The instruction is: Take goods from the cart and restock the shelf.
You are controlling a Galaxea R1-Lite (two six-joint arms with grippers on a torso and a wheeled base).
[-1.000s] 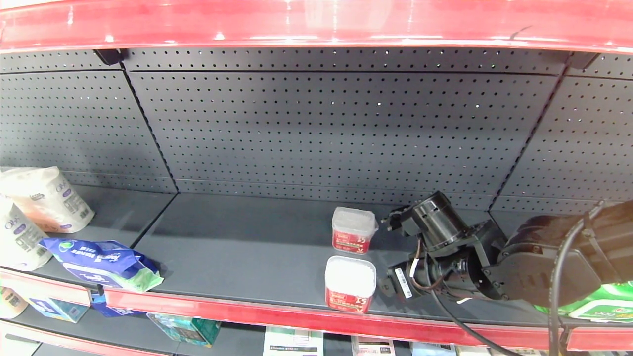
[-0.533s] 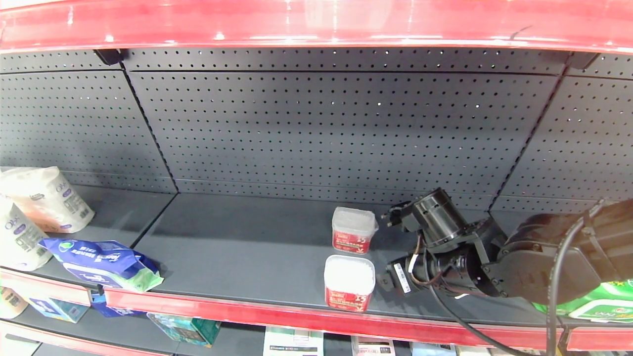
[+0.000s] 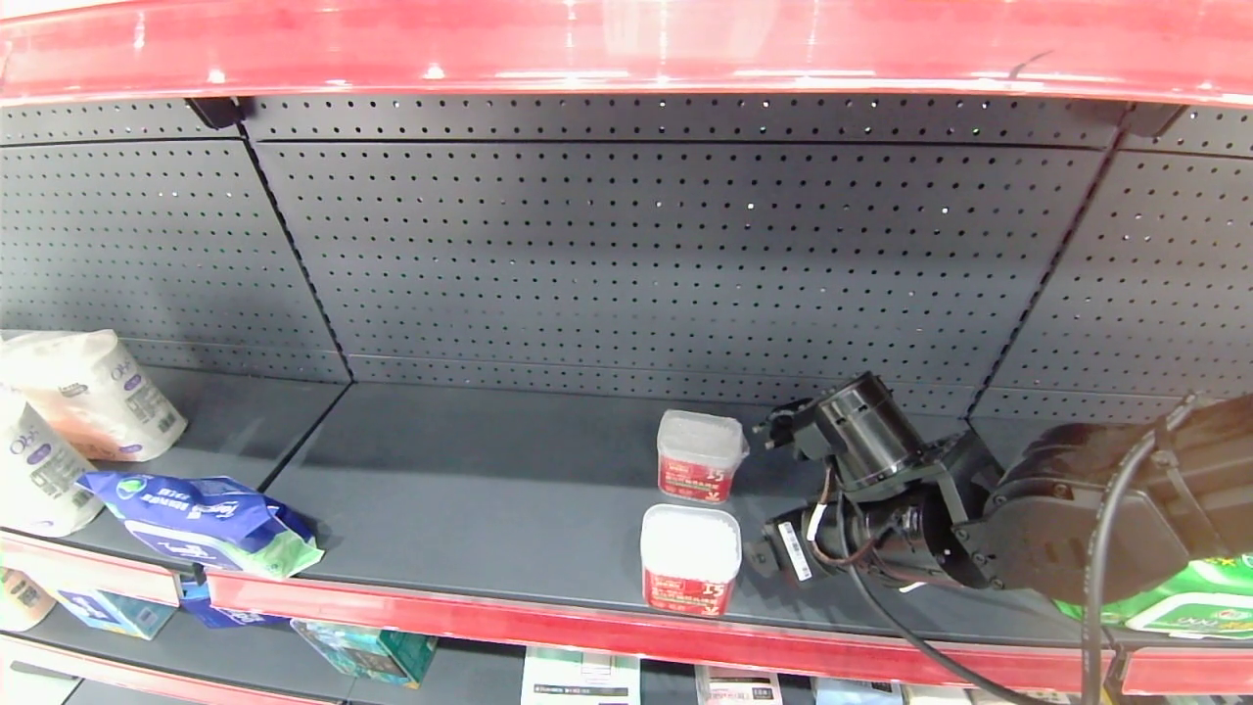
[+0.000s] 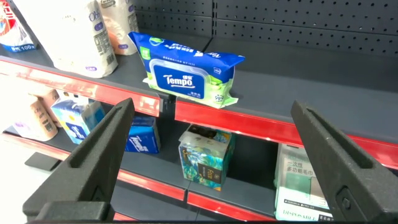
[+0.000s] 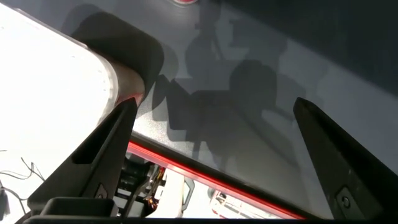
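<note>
Two small tubs with white lids and red labels stand on the dark shelf: the back tub and the front tub near the red front lip. My right arm lies just right of the front tub. In the right wrist view my right gripper is open over bare shelf, and the front tub's white lid sits outside one finger. My left gripper hangs open in front of the shelf's left end, facing a blue wipes pack.
Toilet-paper rolls and the blue wipes pack occupy the shelf's left end. A green pack lies at the far right, partly behind my arm. Boxed goods fill the lower shelf. A red shelf edge runs overhead.
My right arm has edged a little to the left, closer to the front tub. Both tubs stay about where they were.
</note>
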